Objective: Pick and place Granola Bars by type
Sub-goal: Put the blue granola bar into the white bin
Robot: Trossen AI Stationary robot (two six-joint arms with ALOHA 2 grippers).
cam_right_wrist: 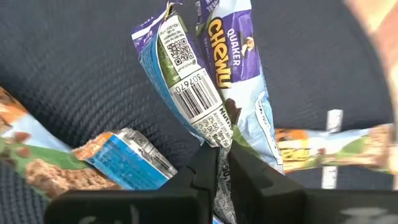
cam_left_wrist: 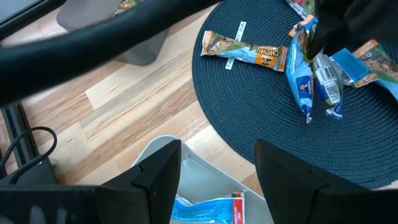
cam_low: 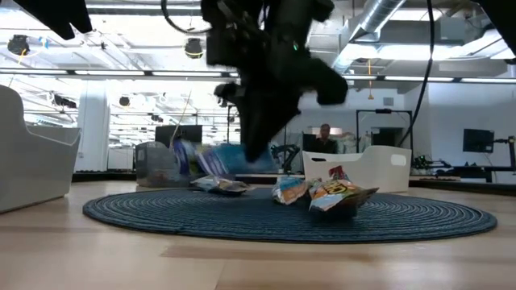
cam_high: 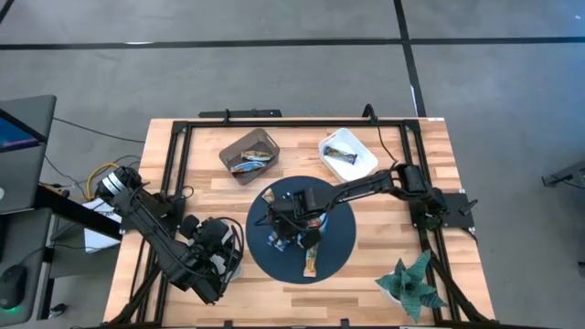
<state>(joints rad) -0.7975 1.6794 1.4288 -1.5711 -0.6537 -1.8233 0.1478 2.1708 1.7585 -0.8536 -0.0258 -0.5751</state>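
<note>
Now right gripper [cam_right_wrist: 222, 163] pinching two blue Granola Bars [cam_right_wrist: 214, 81], above mat [cam_right_wrist: 74, 74]

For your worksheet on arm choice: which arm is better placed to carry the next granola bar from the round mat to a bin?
The right. Its gripper is already pinched shut on a blue bar over the mat, near both bins. The left gripper waits open off the mat.
</note>
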